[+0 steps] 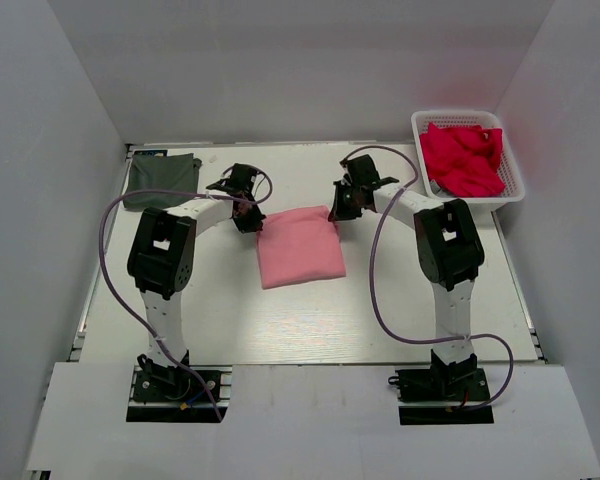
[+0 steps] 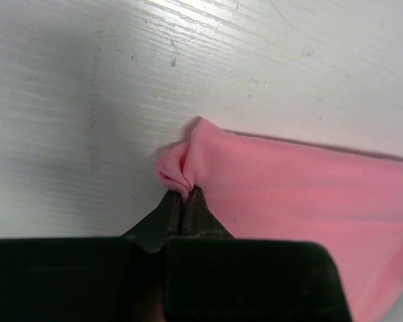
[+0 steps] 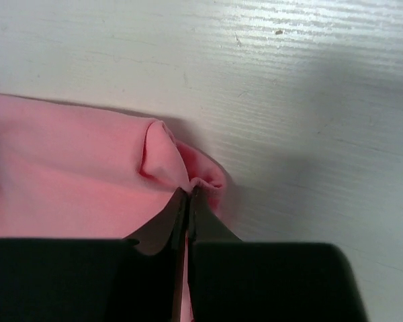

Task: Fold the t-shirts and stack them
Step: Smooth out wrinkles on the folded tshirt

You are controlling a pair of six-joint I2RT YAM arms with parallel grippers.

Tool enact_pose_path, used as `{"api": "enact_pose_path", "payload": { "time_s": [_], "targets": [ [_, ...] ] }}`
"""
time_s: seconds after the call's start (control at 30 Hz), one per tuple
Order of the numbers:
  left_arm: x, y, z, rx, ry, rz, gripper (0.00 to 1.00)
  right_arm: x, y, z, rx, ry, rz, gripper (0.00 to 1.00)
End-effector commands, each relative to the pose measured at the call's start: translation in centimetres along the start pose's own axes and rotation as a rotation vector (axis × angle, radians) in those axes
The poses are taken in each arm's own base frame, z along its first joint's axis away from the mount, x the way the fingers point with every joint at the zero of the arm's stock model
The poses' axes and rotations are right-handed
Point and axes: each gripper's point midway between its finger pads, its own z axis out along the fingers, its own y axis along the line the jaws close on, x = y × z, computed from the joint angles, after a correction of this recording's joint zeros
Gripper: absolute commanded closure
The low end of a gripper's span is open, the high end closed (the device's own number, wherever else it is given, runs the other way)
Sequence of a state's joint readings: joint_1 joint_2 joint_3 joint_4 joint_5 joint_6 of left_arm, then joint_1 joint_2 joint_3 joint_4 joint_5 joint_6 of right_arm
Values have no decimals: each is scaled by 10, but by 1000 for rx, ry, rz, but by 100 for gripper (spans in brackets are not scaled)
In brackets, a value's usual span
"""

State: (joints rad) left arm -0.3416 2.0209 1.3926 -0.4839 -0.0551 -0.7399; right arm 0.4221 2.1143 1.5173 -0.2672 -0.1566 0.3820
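A salmon-pink t-shirt point(image 1: 300, 247) lies folded into a rough rectangle in the middle of the table. My left gripper point(image 1: 250, 216) is shut on its far left corner; the pinched cloth point(image 2: 176, 168) bunches just ahead of the fingertips. My right gripper point(image 1: 340, 212) is shut on its far right corner, where the cloth point(image 3: 188, 168) puckers at the tips. A dark grey t-shirt point(image 1: 161, 181) lies as a folded square at the far left of the table, clear of both grippers.
A white basket point(image 1: 513, 180) at the far right holds crumpled red cloth point(image 1: 464, 158). White walls close in the table on the left, back and right. Bare white table point(image 1: 300, 320) lies in front of the pink shirt.
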Motion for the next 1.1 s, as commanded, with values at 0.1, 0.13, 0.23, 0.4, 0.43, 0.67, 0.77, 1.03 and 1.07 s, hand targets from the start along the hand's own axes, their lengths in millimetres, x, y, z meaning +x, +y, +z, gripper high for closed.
{"api": "enact_pose_path", "payload": {
  "time_s": [0.1, 0.13, 0.23, 0.4, 0.43, 0.67, 0.77, 1.03, 1.07],
  "targets": [
    [3, 27, 10, -91, 13, -8, 100, -23, -3, -8, 7, -98, 37, 100],
    [2, 30, 7, -103, -1, -8, 100, -21, -9, -10, 15, -100, 53, 100],
    [-5, 30, 5, -110, -32, -8, 100, -20, -17, -14, 6, -118, 84, 100],
    [-17, 1, 0, 16, -35, 52, 95, -24, -3, -11, -72, -78, 29, 100],
    [-17, -6, -2, 28, -40, 71, 75, -26, 1, -13, -94, -77, 19, 100],
    [-32, -14, -52, 63, -121, 82, 2, -46, 15, -50, -100, -166, -19, 55],
    [-10, -1, -61, 68, -82, 62, 0, -37, 14, -61, -99, -174, -4, 39],
    [61, 2, -32, 132, 74, 92, 2, -28, 22, -90, -121, -192, 35, 10],
    [66, -2, -29, 132, 85, 106, 2, -25, 20, -92, -117, -199, 37, 10]
  ]
}}
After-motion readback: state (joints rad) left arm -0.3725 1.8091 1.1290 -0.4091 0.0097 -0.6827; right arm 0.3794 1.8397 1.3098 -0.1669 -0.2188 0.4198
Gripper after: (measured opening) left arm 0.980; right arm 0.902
